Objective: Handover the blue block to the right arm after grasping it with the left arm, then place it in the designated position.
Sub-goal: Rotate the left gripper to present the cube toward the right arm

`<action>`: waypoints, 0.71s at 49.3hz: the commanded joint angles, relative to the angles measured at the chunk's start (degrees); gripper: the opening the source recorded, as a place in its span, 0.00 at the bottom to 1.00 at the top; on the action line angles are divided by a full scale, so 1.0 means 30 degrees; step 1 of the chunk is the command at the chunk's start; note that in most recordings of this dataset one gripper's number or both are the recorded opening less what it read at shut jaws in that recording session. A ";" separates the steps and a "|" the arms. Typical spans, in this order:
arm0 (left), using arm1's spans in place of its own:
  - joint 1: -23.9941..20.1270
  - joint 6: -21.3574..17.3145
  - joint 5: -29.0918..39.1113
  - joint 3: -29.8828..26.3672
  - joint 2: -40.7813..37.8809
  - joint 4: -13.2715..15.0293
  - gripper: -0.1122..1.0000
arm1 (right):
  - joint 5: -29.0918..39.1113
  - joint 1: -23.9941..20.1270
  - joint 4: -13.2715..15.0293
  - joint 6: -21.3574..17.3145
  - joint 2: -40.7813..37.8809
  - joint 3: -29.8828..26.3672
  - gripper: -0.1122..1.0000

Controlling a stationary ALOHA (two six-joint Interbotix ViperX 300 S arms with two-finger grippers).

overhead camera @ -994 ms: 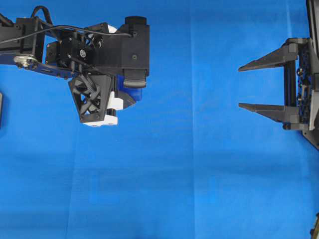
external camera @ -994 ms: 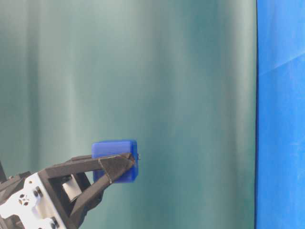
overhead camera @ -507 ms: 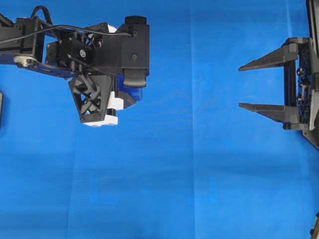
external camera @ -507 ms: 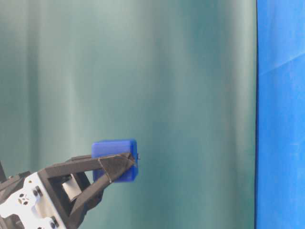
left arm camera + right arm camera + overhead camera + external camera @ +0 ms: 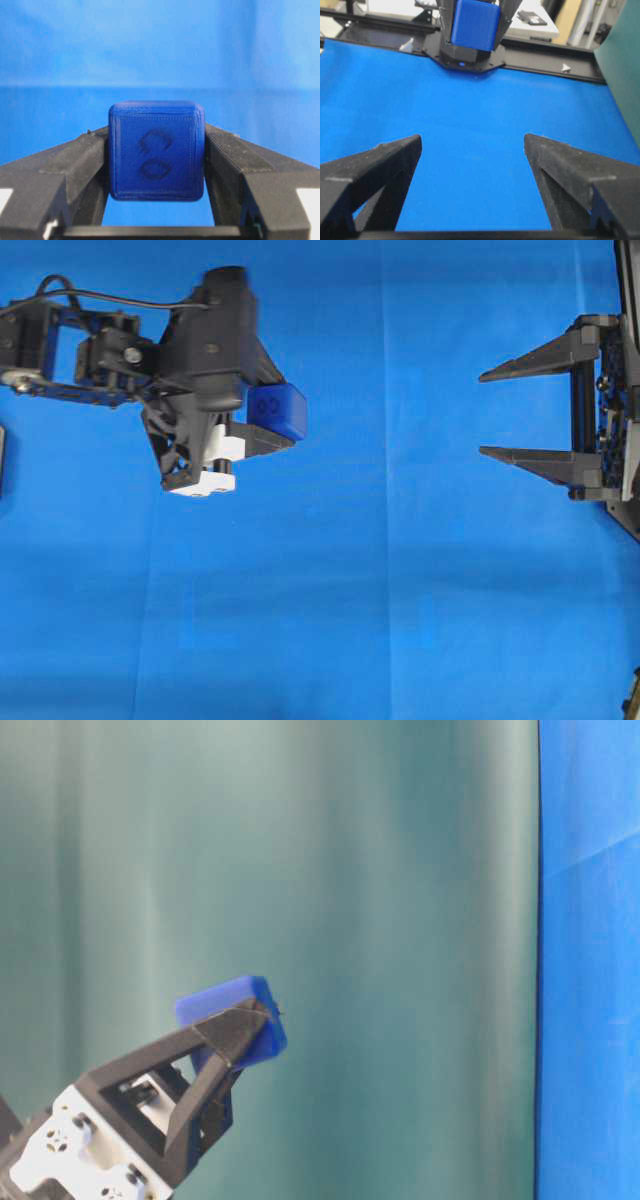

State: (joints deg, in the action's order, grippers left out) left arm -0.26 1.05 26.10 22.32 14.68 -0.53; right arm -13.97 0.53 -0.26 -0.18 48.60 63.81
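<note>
One blue block (image 5: 276,410) is counted, clamped between the fingers of the left gripper (image 5: 268,420). Two grippers are seen: that one and the right gripper (image 5: 482,413), spread wide. One blue cloth (image 5: 350,600) is spread beneath both.

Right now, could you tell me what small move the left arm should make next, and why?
Probably carry the blue block, clamped in the left gripper, rightward toward the right gripper, whose jaws stand wide open and empty, with bare cloth between them.
</note>
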 commanded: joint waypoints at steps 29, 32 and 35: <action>0.0000 0.0000 -1.0166 0.4629 0.4482 -0.0059 0.51 | -0.0088 0.0029 0.0117 0.0029 -0.0029 -0.0645 0.97; 0.0000 0.0029 -1.0137 0.4629 0.4482 -0.0029 0.51 | -0.0088 0.0029 0.0117 0.0029 0.0000 -0.0674 0.97; 0.0000 0.0000 -1.0137 0.4629 0.4453 -0.0029 0.51 | -0.0088 0.0029 0.0117 0.0029 -0.0029 -0.0645 0.97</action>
State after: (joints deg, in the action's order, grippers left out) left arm -0.26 1.14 -3.78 36.83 24.96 -0.53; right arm -13.97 0.53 0.00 -0.09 48.60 63.46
